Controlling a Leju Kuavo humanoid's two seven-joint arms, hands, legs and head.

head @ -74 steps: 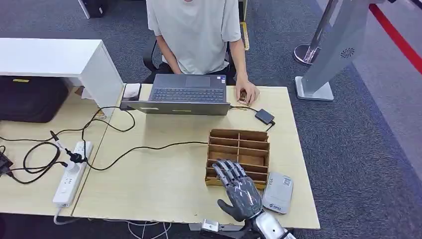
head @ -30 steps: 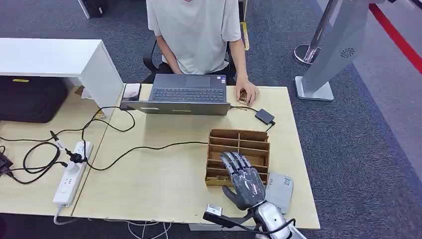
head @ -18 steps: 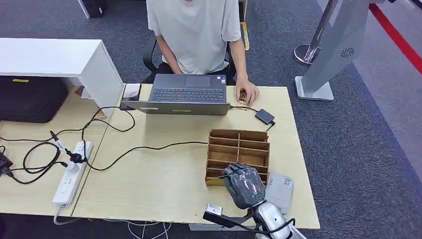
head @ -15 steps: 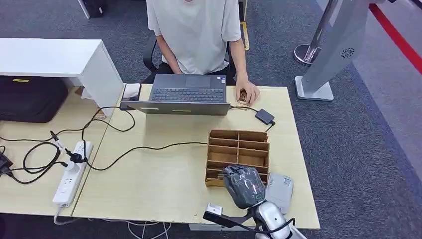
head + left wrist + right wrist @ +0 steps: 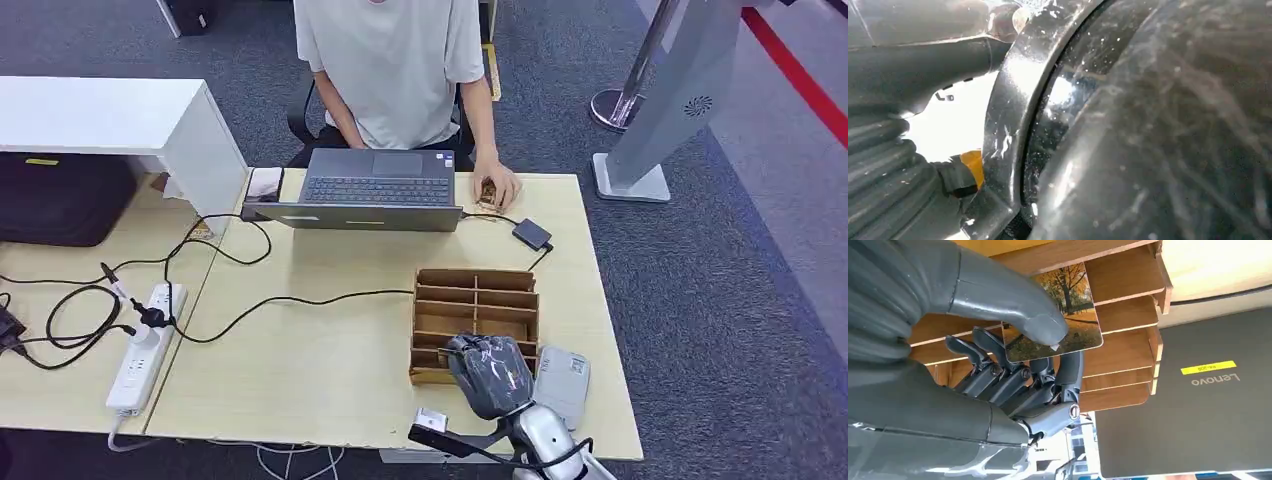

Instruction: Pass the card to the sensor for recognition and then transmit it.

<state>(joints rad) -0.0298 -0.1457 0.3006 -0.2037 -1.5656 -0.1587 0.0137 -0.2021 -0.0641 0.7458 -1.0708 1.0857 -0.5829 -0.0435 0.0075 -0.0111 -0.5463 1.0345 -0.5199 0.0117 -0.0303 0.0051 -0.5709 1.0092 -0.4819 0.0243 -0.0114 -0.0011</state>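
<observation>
My right hand (image 5: 488, 375) is curled over the near row of a wooden slotted organizer (image 5: 475, 300) at the table's near right. In the right wrist view this hand (image 5: 973, 340) pinches a card (image 5: 1073, 327) printed with autumn trees, thumb on its face and fingers beneath, at the organizer (image 5: 1123, 275) slots. A flat grey-white device (image 5: 560, 386) lies just right of the hand. A small black box (image 5: 532, 234) on a cable sits further back. My left hand (image 5: 883, 175) appears as a ribbed grey cover against dark, blurred surfaces; its fingers are hidden.
A person sits behind the table with one hand (image 5: 497, 187) on it beside an open laptop (image 5: 375, 190). Black cables cross the table to a white power strip (image 5: 145, 345) at the left. A grey stand base (image 5: 630, 180) is on the floor, right.
My right hand moved forward over the organizer from an open, spread pose, then curled its fingers down into the near row. The organizer shifted slightly towards me.
</observation>
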